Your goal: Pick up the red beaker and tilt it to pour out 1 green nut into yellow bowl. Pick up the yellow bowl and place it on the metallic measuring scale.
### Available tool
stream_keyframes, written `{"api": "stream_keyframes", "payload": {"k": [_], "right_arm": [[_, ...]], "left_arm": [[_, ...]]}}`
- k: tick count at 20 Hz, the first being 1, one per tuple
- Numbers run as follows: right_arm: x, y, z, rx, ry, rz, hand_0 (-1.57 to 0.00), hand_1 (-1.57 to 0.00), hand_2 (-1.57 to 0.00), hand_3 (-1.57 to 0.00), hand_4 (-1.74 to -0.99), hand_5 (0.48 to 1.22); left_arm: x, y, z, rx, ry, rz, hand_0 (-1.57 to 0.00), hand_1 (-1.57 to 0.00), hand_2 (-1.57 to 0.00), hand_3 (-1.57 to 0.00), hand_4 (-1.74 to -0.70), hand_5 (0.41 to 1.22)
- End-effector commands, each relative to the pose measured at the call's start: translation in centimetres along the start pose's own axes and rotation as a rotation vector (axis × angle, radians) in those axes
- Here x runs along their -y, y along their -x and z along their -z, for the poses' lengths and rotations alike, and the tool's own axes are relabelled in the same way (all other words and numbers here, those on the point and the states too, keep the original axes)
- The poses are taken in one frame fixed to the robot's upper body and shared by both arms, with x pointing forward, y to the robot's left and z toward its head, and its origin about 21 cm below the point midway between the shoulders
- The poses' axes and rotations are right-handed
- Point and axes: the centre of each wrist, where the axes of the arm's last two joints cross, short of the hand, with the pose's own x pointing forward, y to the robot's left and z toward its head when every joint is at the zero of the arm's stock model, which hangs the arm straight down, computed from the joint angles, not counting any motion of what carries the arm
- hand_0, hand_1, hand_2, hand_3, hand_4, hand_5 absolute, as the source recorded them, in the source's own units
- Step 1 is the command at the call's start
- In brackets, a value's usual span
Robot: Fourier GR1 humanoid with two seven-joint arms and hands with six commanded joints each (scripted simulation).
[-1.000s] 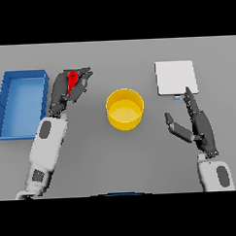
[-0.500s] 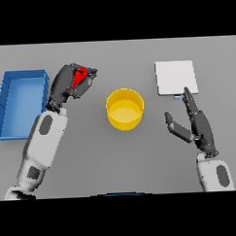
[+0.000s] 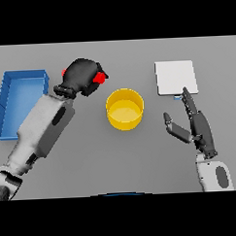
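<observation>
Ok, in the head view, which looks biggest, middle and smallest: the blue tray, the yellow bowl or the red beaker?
1. Blue rectangular tray
2. Round yellow bowl
3. Red beaker, though the left hand hides most of it, so its full size is unsure.

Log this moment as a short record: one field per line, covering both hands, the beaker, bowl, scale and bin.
left hand: curled round the red beaker, raised left of the bowl
red beaker: mostly hidden by the hand, only red bits show
yellow bowl: on the table, centre, no nut seen inside
scale: right of the bowl, nothing on it
right hand: open, just below the scale
blue bin: far left
</observation>
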Motion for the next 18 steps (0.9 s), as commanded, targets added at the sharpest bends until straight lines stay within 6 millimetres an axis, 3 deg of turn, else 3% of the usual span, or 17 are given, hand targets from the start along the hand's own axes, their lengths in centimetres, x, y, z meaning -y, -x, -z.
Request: {"api": "stream_keyframes", "payload": {"k": [1,4,7,9,13,18], "right_arm": [[-0.2,0.1,0.0,-0.008,0.0,0.012,0.0,0.0,0.0,0.0,-1.29,0.694],[-0.3,0.3,0.1,-0.036,0.007,0.046,0.0,0.0,0.0,0.0,-1.284,0.678],[0.2,0.3,0.2,-0.037,0.023,0.074,0.0,0.0,0.0,0.0,-1.279,0.651],[-0.5,0.3,-0.1,-0.035,0.017,0.101,0.0,0.0,0.0,0.0,-1.292,0.635],[0.2,0.2,0.3,-0.047,0.028,0.111,0.0,0.0,0.0,0.0,-1.301,0.607],[0.1,0.8,0.0,-0.042,0.022,0.105,0.0,0.0,0.0,0.0,-1.297,0.6]], "left_arm": [[0.2,-0.4,0.2,0.014,0.04,0.046,-1.57,-1.57,-1.57,-1.57,-1.73,1.196],[-0.5,-1.4,1.0,0.024,0.133,0.209,-1.57,-1.57,-1.57,-1.57,-1.61,1.208],[-1.4,-2.9,1.9,0.013,0.208,0.373,-1.57,-1.57,-1.57,-1.36,-1.66,1.214],[-1.7,-3.7,2.5,0.006,0.26,0.486,-1.57,-1.57,-1.57,-1.31,-1.68,1.217],[-1.9,-5.3,3.5,0.039,0.317,0.643,-1.57,-1.57,-1.57,-1.2,-1.71,1.219],[-1.7,-6.7,4.3,0.097,0.331,0.853,-1.57,-1.57,-1.57,-1.45,-1.73,1.22]]}}
